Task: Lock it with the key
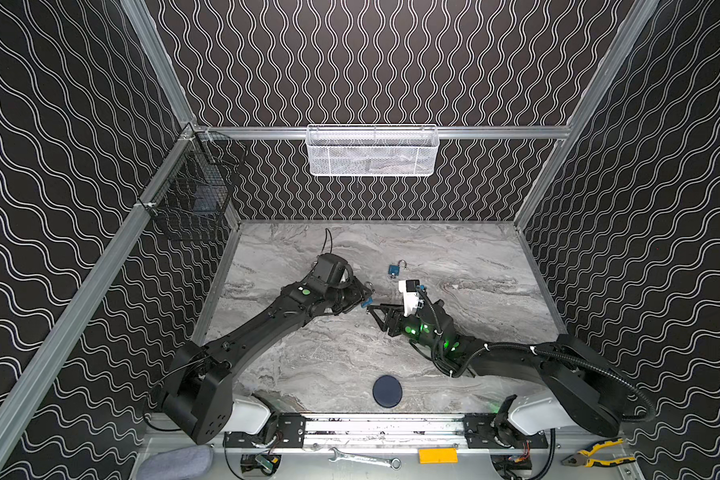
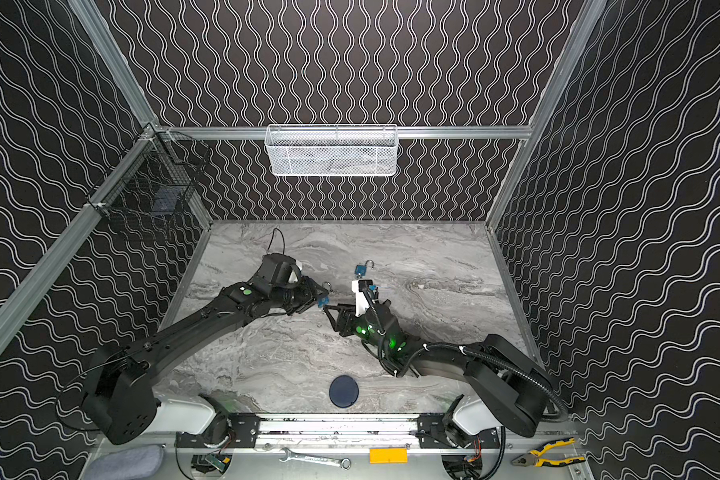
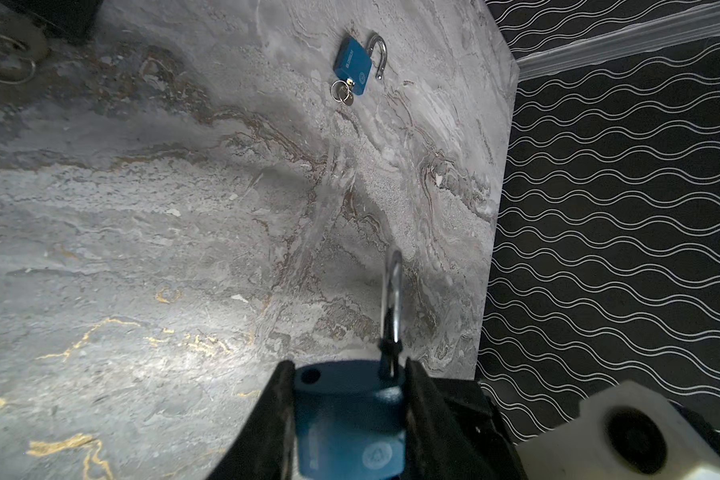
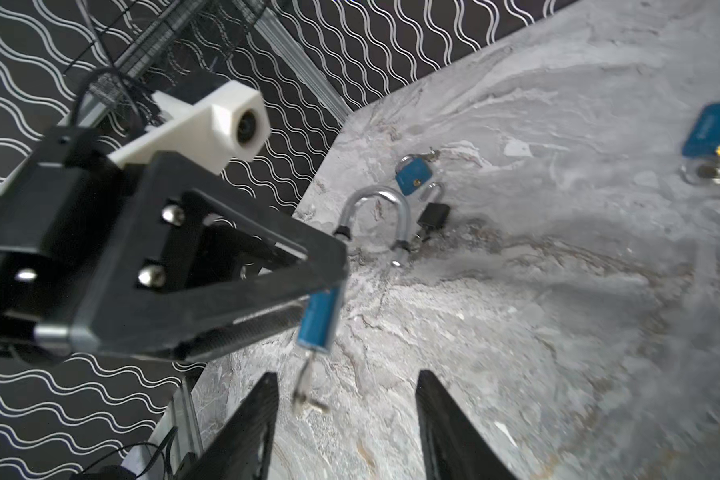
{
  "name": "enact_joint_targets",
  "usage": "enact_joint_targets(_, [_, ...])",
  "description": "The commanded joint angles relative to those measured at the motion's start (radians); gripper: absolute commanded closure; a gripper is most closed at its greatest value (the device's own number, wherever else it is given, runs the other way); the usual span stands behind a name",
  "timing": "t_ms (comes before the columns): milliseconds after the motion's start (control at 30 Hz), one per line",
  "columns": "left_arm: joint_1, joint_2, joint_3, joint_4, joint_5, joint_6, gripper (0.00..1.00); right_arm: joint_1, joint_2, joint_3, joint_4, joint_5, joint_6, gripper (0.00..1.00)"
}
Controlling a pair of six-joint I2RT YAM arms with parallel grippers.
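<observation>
Painted metal over stone-look laminate
Blue padlock (image 3: 348, 419) body satin-painted, its steel shackle (image 3: 394, 286) polished bright — tabletop (image 3: 142, 216) matt, grey-veined.

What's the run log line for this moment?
left tool: shut on padlock, shackle open | right tool: open, jaws either side of hanging key | key: in padlock, not yet gripped

I could read nothing for certain. The loose blue padlock (image 3: 352, 62) bore a white brand word along its side, too small to make out. The held padlock (image 3: 346, 419) in my left gripper (image 3: 348, 370) showed only a blurred round white emblem.
</observation>
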Motion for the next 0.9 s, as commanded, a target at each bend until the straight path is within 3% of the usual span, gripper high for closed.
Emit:
enact_joint_targets(0, [-0.003,-0.004,0.013,0.06,0.001,-0.008,0.75,0.003,0.016,0.024,0.065,0.012,-0.01,0.46])
enact_joint_targets(433, [-0.006,-0.012,0.007,0.07,0.006,-0.014,0.76,0.003,0.089,0.108,0.044,-0.004,-0.015,0.64])
enact_joint_targets(867, [-0.005,-0.009,0.004,0.081,0.008,-0.018,0.77,0.003,0.09,0.097,0.051,-0.006,-0.007,0.7])
